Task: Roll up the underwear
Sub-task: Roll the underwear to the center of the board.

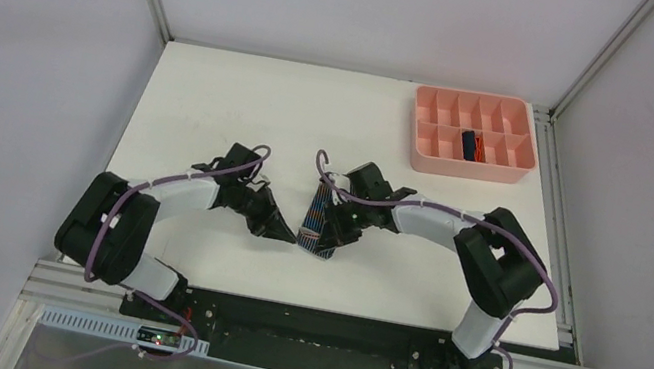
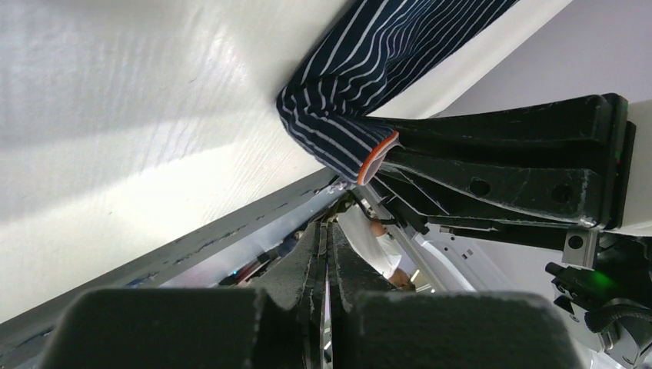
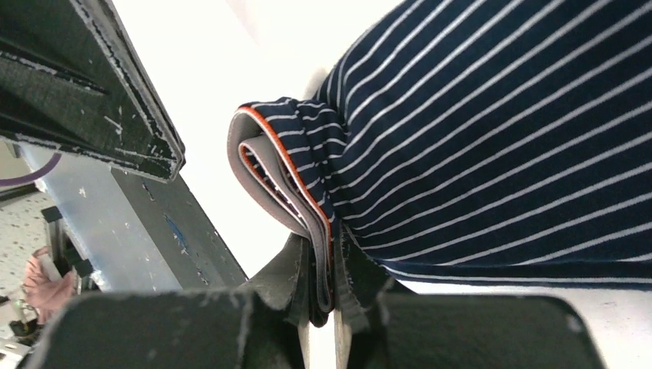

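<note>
Item one: striped brief point(image 3: 492, 131), dark blue with thin pale stripes and an orange-edged band; location, lower centre of the overhead view, on the white table point(image 1: 215, 104) between the two arms. Item two: navy brief point(image 1: 470, 146), a small dark bundle with an orange streak, in a lower-row compartment near the middle of the pink tray point(image 1: 468, 170) at upper right (judged already rolled and stowed, though too small to be sure). Step in hand, as judged: rolling the striped brief, early stage, the banded edge doubled over in a few layers and no tight roll formed. Right gripper point(image 3: 324, 277): jaws pinching that folded band edge, cloth sandwiched between the pads. Left gripper point(image 2: 323, 254): pads pressed together with nothing between them, tip near the folded end and apart from the cloth as far as its own camera shows. Pose: both arms reach forward and bend inward, forearms low over the table, fingers converging on the brief from left and right of frame. Next move calls for: turning the pinched edge over toward the loose body of the cloth, the left gripper pinning or tucking so the layers do not slip; its jaws must spread first if it is to take hold
</note>
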You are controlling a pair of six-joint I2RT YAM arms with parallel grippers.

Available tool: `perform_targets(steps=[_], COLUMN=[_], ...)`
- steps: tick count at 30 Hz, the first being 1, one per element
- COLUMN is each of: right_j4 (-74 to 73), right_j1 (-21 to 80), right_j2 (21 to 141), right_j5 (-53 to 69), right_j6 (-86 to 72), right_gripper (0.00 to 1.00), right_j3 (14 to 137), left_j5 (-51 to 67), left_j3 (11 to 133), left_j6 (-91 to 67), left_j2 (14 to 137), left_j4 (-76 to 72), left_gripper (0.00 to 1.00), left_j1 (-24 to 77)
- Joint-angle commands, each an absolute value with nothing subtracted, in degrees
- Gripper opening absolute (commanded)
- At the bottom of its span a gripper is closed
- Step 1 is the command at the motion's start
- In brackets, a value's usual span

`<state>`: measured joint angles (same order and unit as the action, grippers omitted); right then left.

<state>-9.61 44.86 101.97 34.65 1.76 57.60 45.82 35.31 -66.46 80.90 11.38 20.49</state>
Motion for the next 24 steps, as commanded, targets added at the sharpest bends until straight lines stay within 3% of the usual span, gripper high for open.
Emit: perform_targets(steps=[1,17,18,20,22,24], right_j4=[-6.3,-5.3,-5.4,-5.8,-6.0,-6.9], right_j1=[43.8,43.3,43.2,43.2,43.3,43.3], right_j2=[100.8,101.7,101.2,99.2,96.5,93.6], right_j5=[36.6,35.9,35.7,34.6,33.1,30.9], right_j6=[-2.7,-5.4,-5.6,-6.2,-6.2,-5.7], right_gripper=[0.00,0.00,0.09,0.37,0.55,0.61], right_j3=[55.3,54.5,54.5,54.4,53.9,53.7], left_j5=[47.2,45.1,45.1,45.1,45.4,46.0], left_j3=[39.3,45.3,45.7,46.4,47.0,47.5], left_j6=[-64.5,-62.9,-62.7,-62.0,-61.5,-60.9], left_j2=[84.1,99.4,100.4,102.0,103.3,104.4], left_j4=[11.7,7.9,7.9,7.9,7.9,7.9], left_gripper=[0.00,0.00,0.00,0.00,0.00,0.00], left_j1=[22.3,24.8,24.7,24.7,24.7,24.8])
